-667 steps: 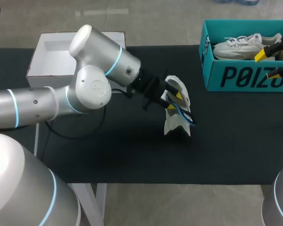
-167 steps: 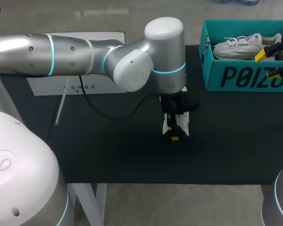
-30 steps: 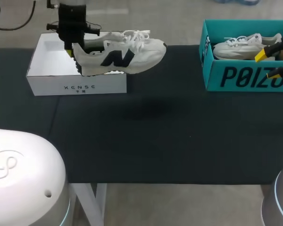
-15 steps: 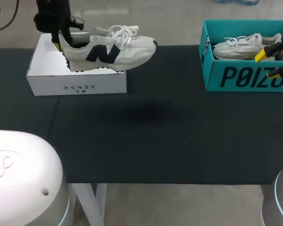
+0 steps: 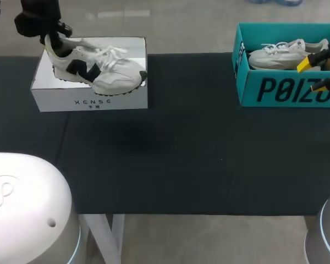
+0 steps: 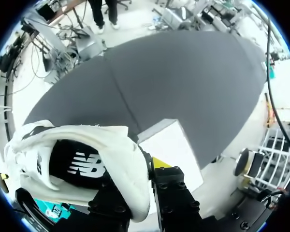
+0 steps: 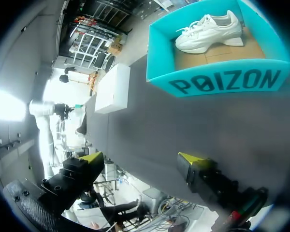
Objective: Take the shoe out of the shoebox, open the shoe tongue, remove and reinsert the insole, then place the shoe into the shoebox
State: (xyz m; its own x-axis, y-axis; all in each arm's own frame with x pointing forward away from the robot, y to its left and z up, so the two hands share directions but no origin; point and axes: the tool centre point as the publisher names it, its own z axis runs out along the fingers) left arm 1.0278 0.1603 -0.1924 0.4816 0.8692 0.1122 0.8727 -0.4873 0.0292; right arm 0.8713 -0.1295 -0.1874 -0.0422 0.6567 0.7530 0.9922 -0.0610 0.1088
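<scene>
The left gripper (image 5: 48, 39) is clamped on the heel of a white fabric sneaker with a dark side logo (image 5: 96, 69). In the left wrist view the left gripper (image 6: 141, 176) has the heel wall of the sneaker (image 6: 87, 157) pinched between its fingers, with one yellow fingertip (image 6: 159, 162) showing just outside it. The sneaker hangs tilted over an open white cardboard shoebox (image 5: 91, 100): the heel is raised at the box's far-left corner and the toe dips toward its right end. Whether the sole touches the box I cannot tell. The white cardboard shoebox (image 6: 176, 150) stands at the far-left part of the black-covered table (image 5: 181, 165).

At the far-right side stands a teal cardboard shoebox with dark lettering (image 5: 280, 88), and a second off-white sneaker (image 5: 286, 52) rests inside it. The right gripper (image 5: 314, 76) hovers at that box's right end. Its fingers are spread wide with nothing between them, which is plain in the right wrist view (image 7: 142, 158). There the teal cardboard shoebox (image 7: 217, 82) lies ahead of the gripper, and the white one (image 7: 113, 87) is well beyond it.
</scene>
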